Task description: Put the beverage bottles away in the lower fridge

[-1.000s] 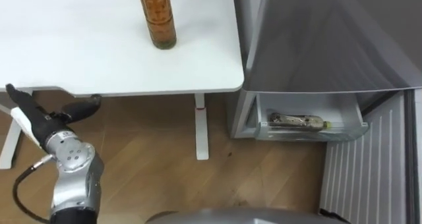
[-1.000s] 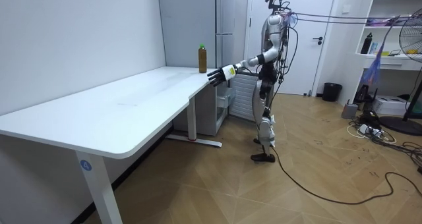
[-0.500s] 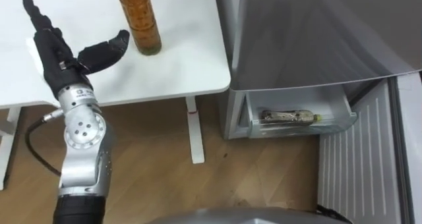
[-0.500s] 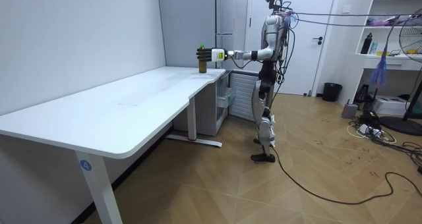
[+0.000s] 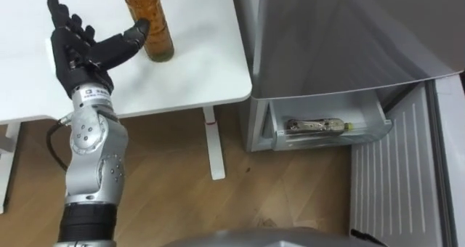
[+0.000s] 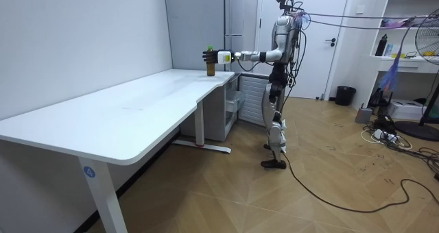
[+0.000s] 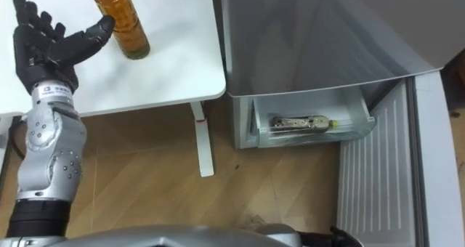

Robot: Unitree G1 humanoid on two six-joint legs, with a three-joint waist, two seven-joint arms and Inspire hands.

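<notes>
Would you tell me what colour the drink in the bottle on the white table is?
Amber brown; the left eye view shows the bottle best.

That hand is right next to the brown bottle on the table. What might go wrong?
The left hand is open, thumb right by the tall upright bottle: a nudge before it grips could topple it on the table. The fridge drawer already holds a lying bottle, so room may be tight.
</notes>
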